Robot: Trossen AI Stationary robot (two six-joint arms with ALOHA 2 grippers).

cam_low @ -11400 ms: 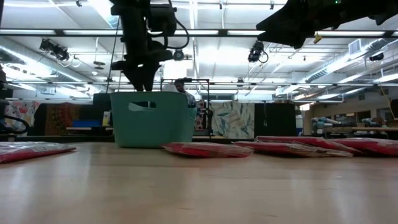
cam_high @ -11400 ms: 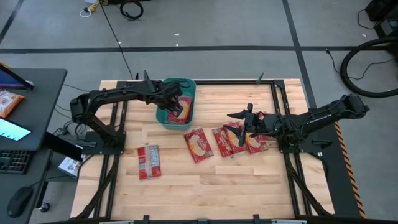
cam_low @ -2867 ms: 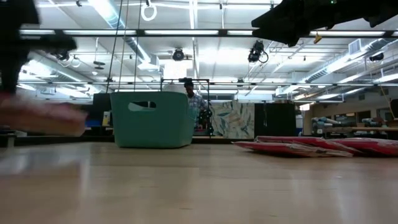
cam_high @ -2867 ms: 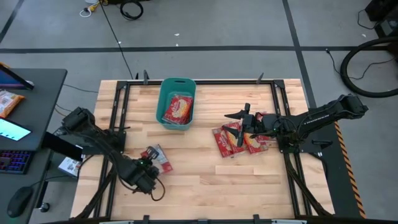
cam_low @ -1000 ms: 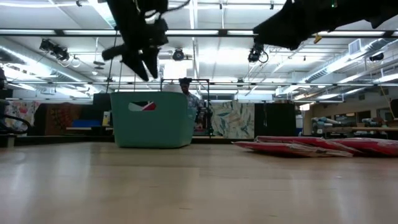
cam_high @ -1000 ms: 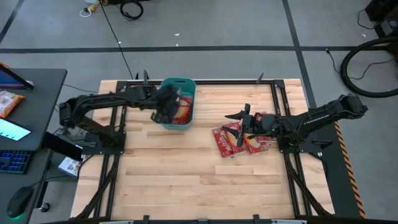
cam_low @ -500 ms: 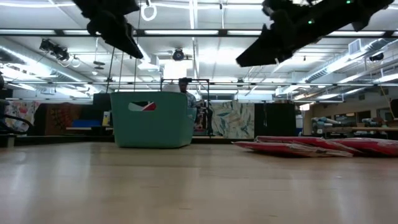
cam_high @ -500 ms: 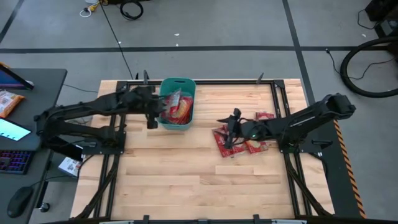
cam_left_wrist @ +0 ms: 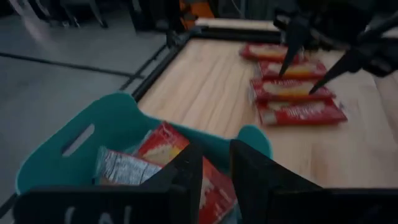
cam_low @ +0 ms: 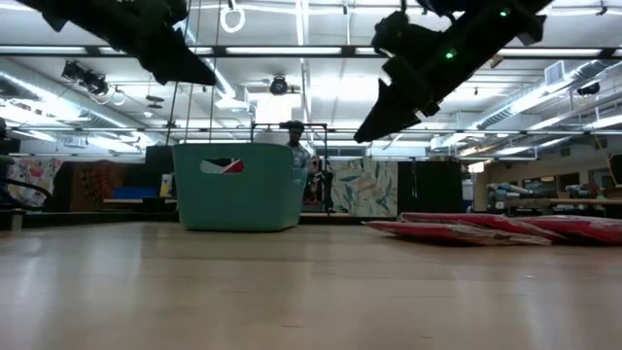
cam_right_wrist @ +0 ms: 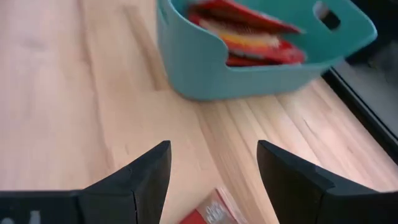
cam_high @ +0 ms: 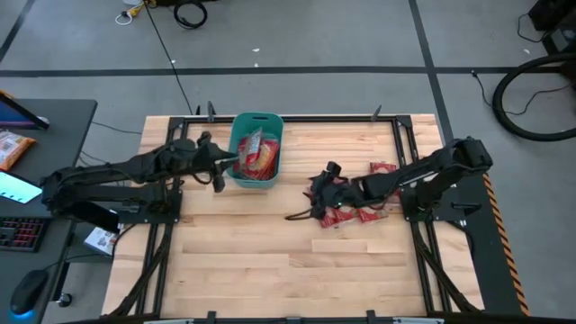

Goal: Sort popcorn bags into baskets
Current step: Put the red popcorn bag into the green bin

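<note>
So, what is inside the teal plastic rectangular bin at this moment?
The teal plastic bin holds several red glossy popcorn bags, piled and tilted. Their exact number is unclear, since the upper ones cover what lies beneath.

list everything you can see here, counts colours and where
table: one, light wood, dark frame
basket: one, teal, far left-centre of table
bags in basket: several, red, exact count unclear
bags on table: about four, red, clustered right of centre
desk: one, dark, left of table, orange-and-white packet on it
person: one, far behind the basket in the low view
left gripper: beside basket's left wall, narrow gap between its fingers
right gripper: open, above table at left edge of the cluster
</note>
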